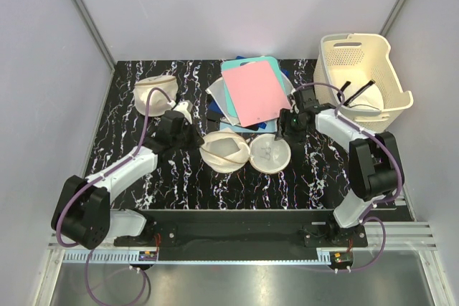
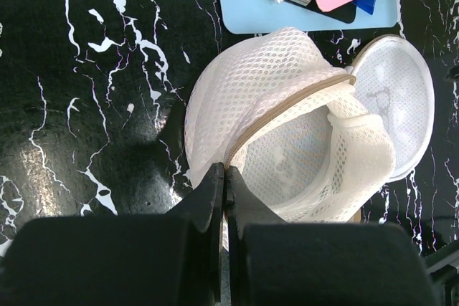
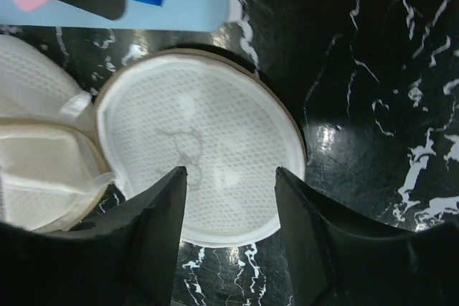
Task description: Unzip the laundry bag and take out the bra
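Observation:
The laundry bag (image 1: 224, 150) lies unzipped in the middle of the table, spread open like a clamshell. Its flat half with the faint squiggle (image 3: 188, 150) lies to the right, and the domed half (image 2: 258, 84) is to the left. My left gripper (image 2: 226, 173) is shut on the zipper rim of the domed half. My right gripper (image 3: 231, 171) is open just above the squiggle half and holds nothing. A pale piece with thin black straps (image 1: 364, 92), apparently the bra, lies inside the basket. I see only mesh lining inside the bag.
A cream basket (image 1: 337, 59) stands at the back right. A pink folder (image 1: 254, 92) on blue and dark sheets lies just behind the bag. A second plain cream pouch (image 1: 155, 91) sits at the back left.

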Controlling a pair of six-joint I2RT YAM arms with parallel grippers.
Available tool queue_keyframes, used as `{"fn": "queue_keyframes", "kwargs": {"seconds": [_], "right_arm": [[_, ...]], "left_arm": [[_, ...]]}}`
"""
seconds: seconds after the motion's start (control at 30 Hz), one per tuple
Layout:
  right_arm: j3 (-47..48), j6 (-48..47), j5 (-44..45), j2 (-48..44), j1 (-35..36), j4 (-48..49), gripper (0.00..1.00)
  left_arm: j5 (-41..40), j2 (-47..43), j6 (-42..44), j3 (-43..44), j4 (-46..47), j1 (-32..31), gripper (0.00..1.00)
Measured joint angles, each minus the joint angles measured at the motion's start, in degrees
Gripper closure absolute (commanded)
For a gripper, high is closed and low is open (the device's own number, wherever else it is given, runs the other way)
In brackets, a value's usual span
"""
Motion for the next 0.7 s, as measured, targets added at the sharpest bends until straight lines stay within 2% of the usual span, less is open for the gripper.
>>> {"fn": "queue_keyframes", "kwargs": {"seconds": [0.23,0.57,0.7], "right_arm": [[-5.18,2.21,3.63,0.00,0.00,-0.11,0.43],[-6.43,3.43,6.03,0.28,0.00,-0.37,0.57],[-6.49,3.61,6.03,1.51,0.00,-0.33,0.60]], "left_arm": [[0.04,-0.28,-0.09,-0.42,0.15,0.68,1.00],[0.26,-1.16,-0.09,-1.88,0.94,0.94,1.00],[0.28,-1.16,-0.09,-1.95,1.01,0.94,1.00]]}}
